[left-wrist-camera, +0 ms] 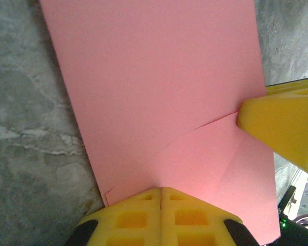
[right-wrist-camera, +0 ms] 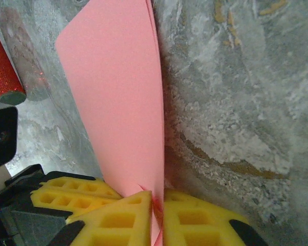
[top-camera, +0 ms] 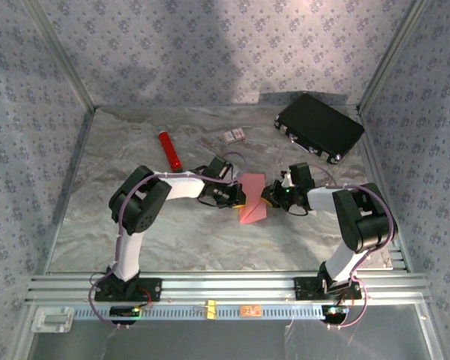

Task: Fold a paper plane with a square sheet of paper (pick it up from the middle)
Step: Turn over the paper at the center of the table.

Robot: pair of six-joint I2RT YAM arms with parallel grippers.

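At mid-bench: the square sheet of paper, already partly folded, is sitting between the two arms.
Left fingers: pressing together on the sheet's edge, gripping it from its 9 o'clock side.
Right fingers: pinching the folded edge from 3 o'clock, closed on the paper.
Long axis: running 12 to 6 o'clock in the top view, crossing the line between the fingers.
Nearer arm: neither; both are touching it.

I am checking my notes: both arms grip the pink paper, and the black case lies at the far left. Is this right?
No: the top view shows the case at the far right. The left fingers and right fingers do grip the paper.
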